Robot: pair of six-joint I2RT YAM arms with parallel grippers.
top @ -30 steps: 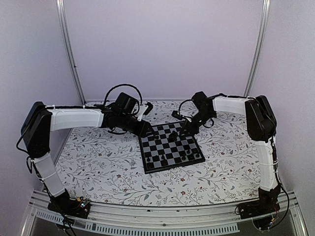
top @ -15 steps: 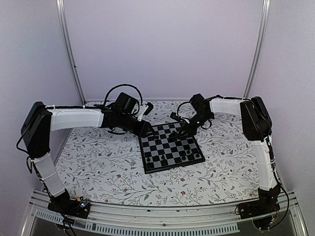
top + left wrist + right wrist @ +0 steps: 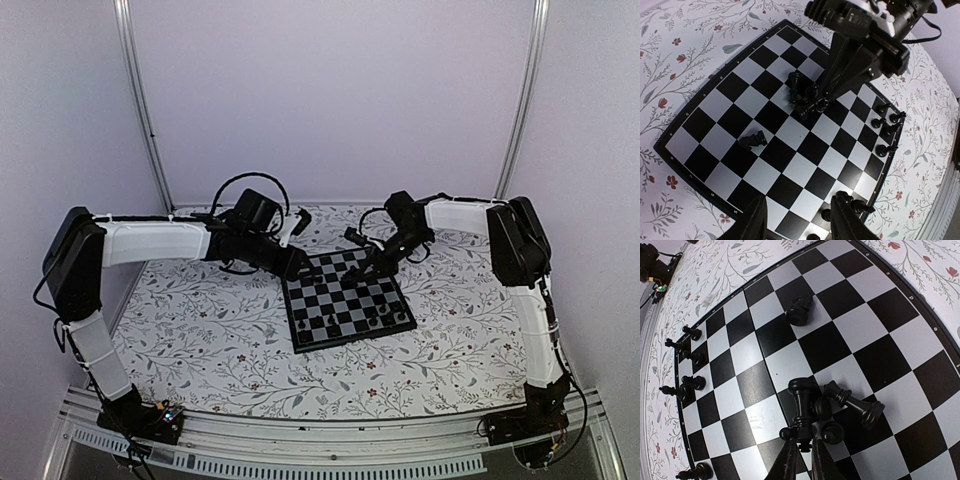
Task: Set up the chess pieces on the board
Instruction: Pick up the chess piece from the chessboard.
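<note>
"Where is the board?"

"The board lies flat on the flowery table, between my two arms."

"And the chess pieces?"

"A small heap of chess pieces sits in the middle, and some have tipped over. A lone piece lies at nine o'clock from the heap. More stand by the six o'clock edge."

"And your jaws?"

"My right gripper is nearly closed, its tips at a tall piece. I cannot tell if I hold it. My left gripper is partly open with nothing in it."
</note>
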